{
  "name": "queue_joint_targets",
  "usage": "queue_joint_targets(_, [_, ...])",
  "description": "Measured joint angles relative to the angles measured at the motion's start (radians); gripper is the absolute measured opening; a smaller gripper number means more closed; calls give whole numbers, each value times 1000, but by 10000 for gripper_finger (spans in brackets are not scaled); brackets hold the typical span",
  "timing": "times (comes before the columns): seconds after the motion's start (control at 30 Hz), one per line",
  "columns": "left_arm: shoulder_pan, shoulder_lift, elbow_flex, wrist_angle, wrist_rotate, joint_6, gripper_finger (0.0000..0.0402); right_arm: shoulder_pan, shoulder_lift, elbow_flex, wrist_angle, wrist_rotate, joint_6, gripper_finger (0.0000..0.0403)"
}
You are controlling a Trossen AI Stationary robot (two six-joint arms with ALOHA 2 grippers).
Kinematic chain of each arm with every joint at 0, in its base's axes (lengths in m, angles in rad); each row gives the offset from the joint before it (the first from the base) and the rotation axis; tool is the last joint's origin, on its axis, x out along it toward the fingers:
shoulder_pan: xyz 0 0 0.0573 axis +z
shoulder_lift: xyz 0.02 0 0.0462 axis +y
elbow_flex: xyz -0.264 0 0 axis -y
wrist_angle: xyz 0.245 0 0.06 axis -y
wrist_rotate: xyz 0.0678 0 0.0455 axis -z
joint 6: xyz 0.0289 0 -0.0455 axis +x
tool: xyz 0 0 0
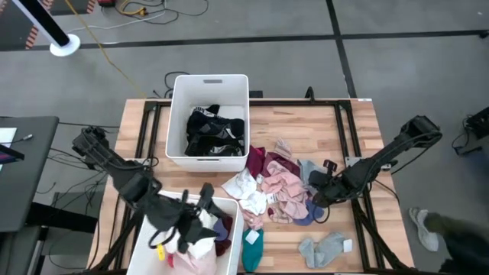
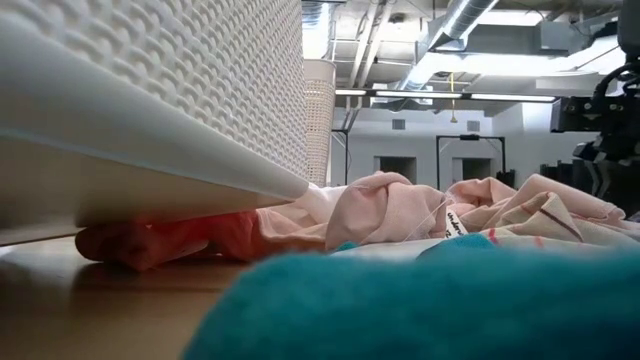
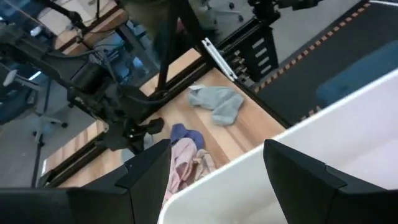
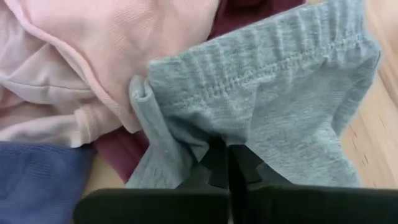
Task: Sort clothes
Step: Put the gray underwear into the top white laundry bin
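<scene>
The clothes lie in a loose pile (image 1: 275,187) of pink, white, maroon, blue and grey pieces on the wooden table. My right gripper (image 1: 317,191) is at the pile's right side, shut on a grey garment (image 4: 273,99). My left gripper (image 3: 217,180) hangs open over the near-left white bin (image 1: 229,210), with nothing between its fingers. That bin holds pink, white and maroon pieces. The far white bin (image 1: 208,82) holds black clothes. A teal piece (image 1: 252,244) and a grey sock pair (image 1: 325,246) lie flat near the front edge. My right gripper pinches a raised fold of the grey garment (image 4: 214,146) between its two fingers, below the stitched hem. The fingers slant down onto it from the table's right side. The rest of the garment lies spread on the pile's pink and maroon pieces.
The two bins take up the table's left and far middle. Black frame rails (image 1: 351,145) run along the table's right part. In the low view the teal piece (image 2: 430,300) fills the foreground beside the near bin's wall (image 2: 150,100). Bare wood (image 1: 367,244) shows at the near right.
</scene>
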Motion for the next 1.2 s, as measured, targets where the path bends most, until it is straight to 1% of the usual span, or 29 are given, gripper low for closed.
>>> queue_joint_targets(0.1, [36, -1, -47, 109, 80, 25, 249, 14, 0, 10, -14, 2, 0, 2])
queue_joint_targets(0.17, [55, -2, -65, 151, 126, 39, 249, 27, -2, 29, -29, 10, 0, 2])
queue_joint_targets(0.3, [99, -1, -89, 227, 167, 59, 249, 58, -2, 93, -102, 43, 0, 1])
queue_joint_targets(0.4, [133, -1, -106, 257, 205, 60, 249, 84, -2, 153, -164, 76, 0, 1])
queue_joint_targets(0.53, [190, -1, -131, 289, 294, 41, 249, 114, -3, 240, -259, 125, 0, 0])
queue_joint_targets(0.63, [228, -1, -152, 308, 334, 29, 249, 131, -3, 299, -326, 160, 0, 0])
queue_joint_targets(0.8, [270, 0, -200, 394, 371, 28, 249, 153, -3, 389, -398, 237, -12, 0])
queue_joint_targets(0.93, [293, 38, -206, 451, 387, 47, 249, 167, -3, 453, -402, 294, -61, 0])
queue_joint_targets(1.07, [312, 96, -206, 519, 385, 86, 250, 178, -3, 510, -382, 342, -123, 0])
queue_joint_targets(1.2, [342, 148, -206, 590, 382, 82, 258, 195, -3, 550, -295, 367, -233, 0])
